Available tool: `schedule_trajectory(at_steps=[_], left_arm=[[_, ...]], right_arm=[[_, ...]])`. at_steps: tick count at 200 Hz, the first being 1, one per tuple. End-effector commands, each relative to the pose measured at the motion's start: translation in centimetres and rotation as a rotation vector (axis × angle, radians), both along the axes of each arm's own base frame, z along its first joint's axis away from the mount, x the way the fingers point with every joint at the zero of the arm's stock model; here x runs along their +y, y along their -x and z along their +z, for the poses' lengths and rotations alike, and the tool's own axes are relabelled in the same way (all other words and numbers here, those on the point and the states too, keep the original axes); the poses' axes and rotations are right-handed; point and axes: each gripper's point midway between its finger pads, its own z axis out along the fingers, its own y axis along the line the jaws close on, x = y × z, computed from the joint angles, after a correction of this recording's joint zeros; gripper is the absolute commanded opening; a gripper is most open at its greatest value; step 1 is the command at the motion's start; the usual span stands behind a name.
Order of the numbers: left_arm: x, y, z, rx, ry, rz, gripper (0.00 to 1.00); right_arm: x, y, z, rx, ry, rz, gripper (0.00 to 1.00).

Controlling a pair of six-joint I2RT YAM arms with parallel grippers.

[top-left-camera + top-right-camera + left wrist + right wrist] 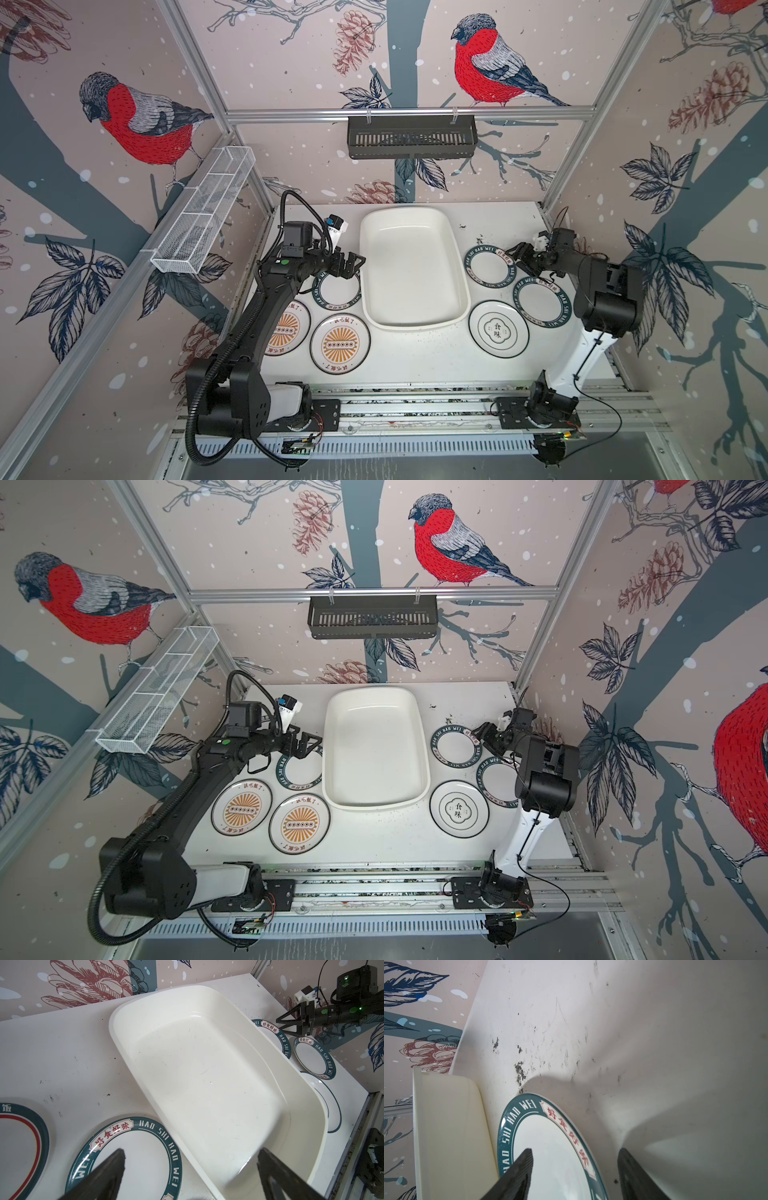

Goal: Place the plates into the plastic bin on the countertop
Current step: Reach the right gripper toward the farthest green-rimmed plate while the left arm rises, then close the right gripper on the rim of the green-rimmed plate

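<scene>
Right end effector (pixel 575 1150) spread astride plate (pixel 550 1136) rim, clear only by wrist view; left end effector (pixel 191 1149) spread.

Seven plates (pixel 542 301): three lettered-rim (pixel 489 266), two sunburst (pixel 340 343), one emblem (pixel 498 328), one red-ringed (pixel 20 1147); one bin (pixel 411 266)

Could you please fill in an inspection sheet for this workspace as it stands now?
Surface: countertop white, with dark specks toward the back.
Job's things: plastic bin empty, mid-counter; six plates show in both top views, three on each side of it, all outside it.
Clutter: nothing seen.
Grippers: left gripper open, above a lettered plate beside the bin; right gripper open, jaws straddling the rim of a second lettered plate.
Cables: black conduit along the left arm; thin black cable on the right arm's white link.
Surroundings: black slotted basket on the back rail, white wire-mesh basket on the left, bird wallpaper.
</scene>
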Motion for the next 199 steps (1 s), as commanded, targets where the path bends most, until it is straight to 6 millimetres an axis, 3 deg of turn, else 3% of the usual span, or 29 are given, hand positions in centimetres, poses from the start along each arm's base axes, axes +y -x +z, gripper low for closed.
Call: schedule_trajectory(at_steps=[1, 51, 199], left_arm=[[-0.3, 0.3, 0.1, -0.003, 0.005, -0.02, 0.99], [-0.5, 0.5, 0.2, -0.001, 0.018, -0.028, 0.99], [-1.2, 0.5, 0.6, -0.02, 0.02, -0.059, 0.99]], right_arm=[[0.2, 0.0, 0.1, -0.004, -0.007, 0.018, 0.65], [0.4, 0.3, -0.1, 0.007, -0.018, 0.023, 0.58], [0.9, 2.0, 0.1, 0.061, -0.016, 0.019, 0.53]])
